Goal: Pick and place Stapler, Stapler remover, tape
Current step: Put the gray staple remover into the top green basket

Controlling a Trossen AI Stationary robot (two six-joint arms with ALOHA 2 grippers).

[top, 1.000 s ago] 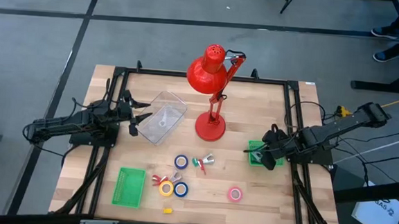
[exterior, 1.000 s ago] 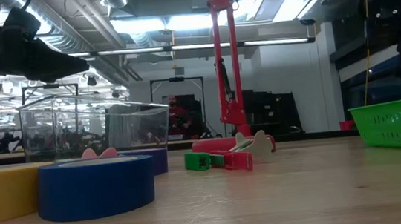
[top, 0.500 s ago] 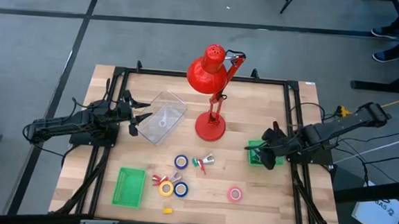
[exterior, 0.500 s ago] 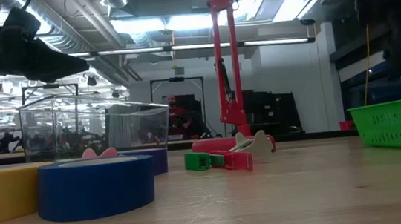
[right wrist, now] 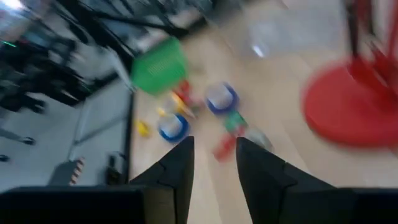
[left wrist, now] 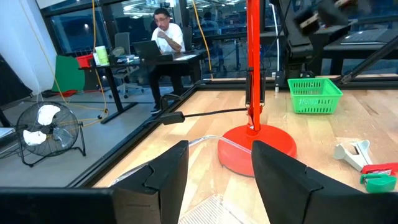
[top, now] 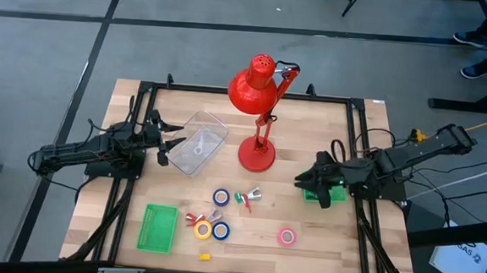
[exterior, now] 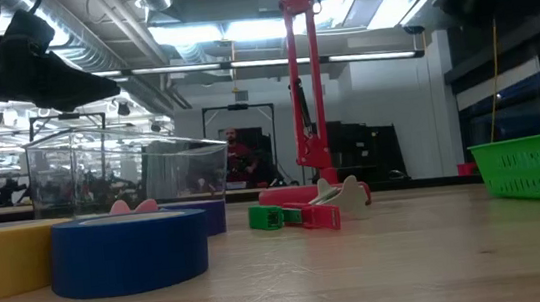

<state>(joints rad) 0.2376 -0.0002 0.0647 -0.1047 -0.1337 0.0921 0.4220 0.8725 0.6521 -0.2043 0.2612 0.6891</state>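
Tape rolls lie near the table's near middle: a blue roll (top: 221, 197), a yellow roll (top: 203, 229) beside another blue roll (top: 220, 230), and a pink roll (top: 286, 236) farther right. A green-and-red tool (top: 244, 198) and a white tool (top: 254, 192) lie beside the upper blue roll; a small red tool (top: 193, 218) lies by the yellow one. My right gripper (top: 303, 181) (right wrist: 213, 142) hovers open at the left side of a small green basket (top: 314, 192), touching nothing. My left gripper (top: 174, 143) (left wrist: 219, 146) waits open beside a clear container (top: 198, 142).
A red desk lamp stands on its round base (top: 257, 155) in the table's middle, its head (top: 251, 88) over the far side. A larger green basket (top: 158, 227) sits near the near left corner, a small yellow piece (top: 205, 256) by the near edge. A person (left wrist: 163, 31) sits beyond the table.
My right gripper has risen from over the small green basket and moved a little left, to the basket's left side, and its wrist view is blurred by the motion. In the low view that arm has moved up and out of the right side. The objects have stayed put.
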